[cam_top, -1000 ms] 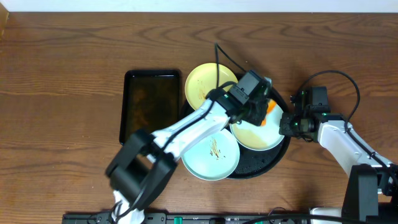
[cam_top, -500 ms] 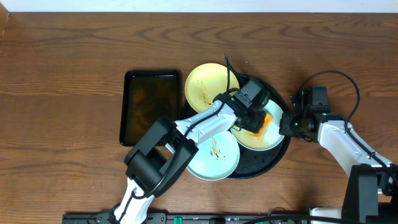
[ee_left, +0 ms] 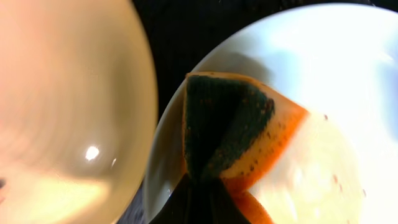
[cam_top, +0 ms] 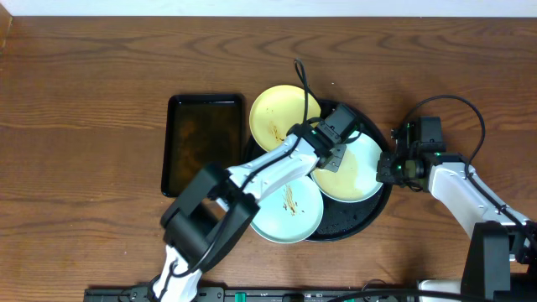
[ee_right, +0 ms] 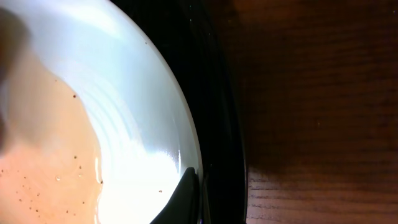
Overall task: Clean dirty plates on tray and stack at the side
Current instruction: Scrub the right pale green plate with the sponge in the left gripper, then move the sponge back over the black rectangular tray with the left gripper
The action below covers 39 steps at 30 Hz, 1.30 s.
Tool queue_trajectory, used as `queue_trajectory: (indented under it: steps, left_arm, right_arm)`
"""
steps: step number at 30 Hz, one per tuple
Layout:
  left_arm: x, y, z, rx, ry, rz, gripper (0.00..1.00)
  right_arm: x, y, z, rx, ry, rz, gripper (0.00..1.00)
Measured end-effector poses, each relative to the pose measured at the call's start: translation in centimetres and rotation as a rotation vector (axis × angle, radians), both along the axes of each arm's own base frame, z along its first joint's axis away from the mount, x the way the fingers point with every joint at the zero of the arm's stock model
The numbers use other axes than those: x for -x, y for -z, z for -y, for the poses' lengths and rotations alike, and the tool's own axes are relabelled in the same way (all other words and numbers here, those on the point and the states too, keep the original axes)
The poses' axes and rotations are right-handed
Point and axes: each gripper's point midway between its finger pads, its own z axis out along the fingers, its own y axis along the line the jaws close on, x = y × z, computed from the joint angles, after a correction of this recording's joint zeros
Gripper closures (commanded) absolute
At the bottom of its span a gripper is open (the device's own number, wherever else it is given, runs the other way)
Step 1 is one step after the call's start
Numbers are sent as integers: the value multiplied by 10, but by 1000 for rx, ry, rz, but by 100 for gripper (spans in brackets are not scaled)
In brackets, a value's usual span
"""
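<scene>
The left gripper [ee_left: 200, 200] pinches a sponge [ee_left: 233, 127] on one plate [cam_top: 362, 174] in the tray [cam_top: 346, 224]; two smeared plates [cam_top: 288, 205] wait, nothing is stacked, and the right gripper [cam_top: 388, 168] has an unclear hold.

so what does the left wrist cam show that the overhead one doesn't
Only left wrist: the orange sponge with its dark green scrub face, pinched by the left fingers against the white plate. Only overhead: the rectangular black tray, the smeared mint plate, the right fingers at the edge of the round tray. Both: the white plate, the yellow plate, the round tray.
</scene>
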Motion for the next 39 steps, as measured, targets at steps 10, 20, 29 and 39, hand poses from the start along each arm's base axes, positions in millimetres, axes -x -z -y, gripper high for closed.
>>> queue_trajectory:
  steps: [10,20,29,39]
  left_arm:
    - [21,-104,-17,120,12,41,93]
    - [11,-113,-96,-56,-142,42,92]
    - [-14,-111,-170,-121,-332,3,92]
    - [-20,-117,-193,-109,-409,5,93]
  right_arm:
    - [-8,-2,0,1,0,37,97]
    - [-13,-4,0,1,0,57,99]
    - [-10,-3,-5,-25,-10,49,91]
    - [2,9,-8,-48,-8,35,97]
